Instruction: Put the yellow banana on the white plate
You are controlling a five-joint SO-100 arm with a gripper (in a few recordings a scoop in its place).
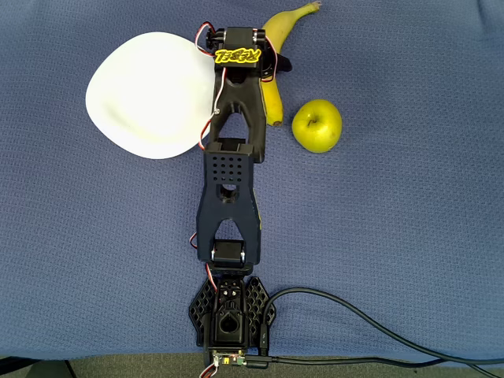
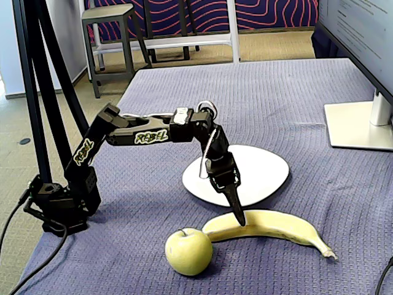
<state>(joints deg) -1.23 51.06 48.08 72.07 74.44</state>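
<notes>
The yellow banana (image 2: 273, 226) lies flat on the blue cloth, in front of the white plate (image 2: 258, 175) in the fixed view. In the overhead view the banana (image 1: 293, 20) runs from the top edge down to beside the arm, right of the plate (image 1: 142, 94). My black gripper (image 2: 239, 218) points down at a slight tilt with its tip at the banana's top, near its stem-side third. From above, the wrist hides the middle of the banana, and a dark part of the gripper (image 1: 277, 66) sticks out on the banana's right. The fingers overlap, so the gap between them is hidden.
A yellow-green apple (image 2: 188, 251) sits just left of the banana's end, close to the gripper; from above the apple (image 1: 316, 125) lies right of the arm. A monitor foot (image 2: 359, 126) stands at the far right of the table. A black cable (image 1: 354, 319) trails from the arm's base.
</notes>
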